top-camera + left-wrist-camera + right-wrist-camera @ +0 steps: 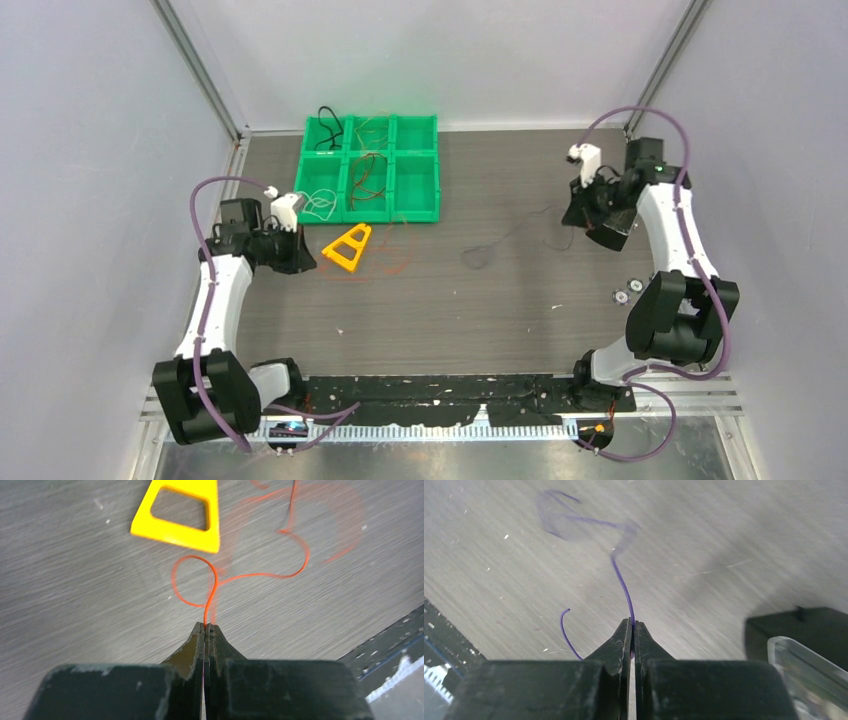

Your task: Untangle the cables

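The right gripper [632, 623] is clamping the purple cable [623, 586], far end blurring ahead; the left gripper [205, 625] is clamping the orange cable [213, 595], looping forward.

The desk [500, 310] shows matt grey wood grain. The green tray [418, 215] and the yellow triangle [175, 531] beside it look like smooth plastic.

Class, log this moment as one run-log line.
left end effector: shut on orange cable | right end effector: shut on purple cable
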{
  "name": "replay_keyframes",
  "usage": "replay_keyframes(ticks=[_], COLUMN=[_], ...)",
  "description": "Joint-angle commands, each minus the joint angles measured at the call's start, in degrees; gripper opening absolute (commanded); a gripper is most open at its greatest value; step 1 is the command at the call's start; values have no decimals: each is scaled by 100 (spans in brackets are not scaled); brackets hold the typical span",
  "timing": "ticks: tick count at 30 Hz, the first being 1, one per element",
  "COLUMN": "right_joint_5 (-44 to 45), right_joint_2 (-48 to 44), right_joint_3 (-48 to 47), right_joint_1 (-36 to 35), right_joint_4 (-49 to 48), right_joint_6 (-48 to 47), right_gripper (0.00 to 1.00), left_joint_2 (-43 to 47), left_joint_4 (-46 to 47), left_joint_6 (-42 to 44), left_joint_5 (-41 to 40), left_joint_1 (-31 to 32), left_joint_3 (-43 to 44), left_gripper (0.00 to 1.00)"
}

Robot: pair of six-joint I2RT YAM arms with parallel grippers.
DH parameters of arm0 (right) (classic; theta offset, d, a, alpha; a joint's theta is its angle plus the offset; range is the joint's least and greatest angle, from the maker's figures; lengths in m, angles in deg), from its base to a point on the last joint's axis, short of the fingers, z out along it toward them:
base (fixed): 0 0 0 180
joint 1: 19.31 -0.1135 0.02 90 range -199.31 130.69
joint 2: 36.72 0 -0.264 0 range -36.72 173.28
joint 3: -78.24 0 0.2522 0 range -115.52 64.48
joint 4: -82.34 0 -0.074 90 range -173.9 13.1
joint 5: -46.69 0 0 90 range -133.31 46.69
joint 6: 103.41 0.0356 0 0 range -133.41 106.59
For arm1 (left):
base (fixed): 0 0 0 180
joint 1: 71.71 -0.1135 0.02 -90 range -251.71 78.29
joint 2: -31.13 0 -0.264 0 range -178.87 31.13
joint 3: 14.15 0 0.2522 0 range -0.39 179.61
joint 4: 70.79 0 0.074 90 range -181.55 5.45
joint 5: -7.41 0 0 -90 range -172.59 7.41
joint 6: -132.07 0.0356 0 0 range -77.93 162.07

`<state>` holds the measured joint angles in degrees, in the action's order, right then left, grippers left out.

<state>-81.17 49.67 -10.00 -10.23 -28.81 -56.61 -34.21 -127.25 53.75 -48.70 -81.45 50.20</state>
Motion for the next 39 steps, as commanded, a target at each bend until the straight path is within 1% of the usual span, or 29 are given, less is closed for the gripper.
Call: replay_keyframes(ticks=[1, 4, 5, 6, 8, 9, 12, 13, 14, 17, 19, 21, 24, 25, 27, 31, 39], right_joint_5=[-403, -566, -600, -729, -1016, -1111, -1388, -1424, -1480, -1483, -1424, -1318, -999, -802, -539, -222, -149], right_joint_2=[-22, -15, -20, -37, -41, -42, -124, -193, -228, -377, -440, -460, -363, -240, 29, 725, 2147], right_joint_3=[-857, -1233, -1278, -1356, -1495, -1541, -1721, -1742, -1780, -1786, -1774, -1769, -1901, -2035, -2265, -2893, -4453], right_joint_1=[302, 363, 365, 364, 338, 317, 157, 112, 4, -300, -633, -1091, -1852, -2118, -2434, -2796, -3056], right_joint_4=[563, 596, 603, 606, 716, 768, 906, 898, 826, 537, 100, -332, -1288, -1434, -1910, -2285, -2263], right_joint_6=[-171, -77, -76, -40, 29, 43, 105, 203, 275, 668, 983, 1439, 2040, 2247, 2484, 2788, 3100], right_gripper=[5, 5, 5, 5, 5, 5, 6, 5, 5, 5, 5, 5, 5, 5, 5, 5, 5], left_joint_2=[-283, -398, -415, -436, -406, -329, 127, 282, 399, 576, 634, 669, 733, 750, 819, 1029, 1218], left_joint_4=[-526, -522, -556, -644, -999, -1158, -1171, -1028, -862, -633, -422, -199, 39, 73, 141, 381, 612], left_joint_6=[1114, 1480, 1629, 1792, 2220, 2412, 2542, 2450, 2369, 2128, 1876, 1576, 1224, 1158, 1091, 994, 1112], left_joint_5=[-568, -731, -635, -426, 318, 690, 1465, 1568, 1591, 1577, 1580, 1559, 1376, 1316, 1205, 919, 358], left_joint_1=[-97, -99, -99, -99, -99, -79, -21, 43, 126, 394, 516, 560, 565, 566, 562, 561, 552], left_joint_3=[93, -23, -41, -38, 65, 137, 290, 327, 378, 598, 681, 666, 577, 557, 491, 302, 35], left_gripper=[0, 0, 0, 0, 0, 9, 76, 93, 99, 100, 100, 99, 100, 100, 100, 99, 99])
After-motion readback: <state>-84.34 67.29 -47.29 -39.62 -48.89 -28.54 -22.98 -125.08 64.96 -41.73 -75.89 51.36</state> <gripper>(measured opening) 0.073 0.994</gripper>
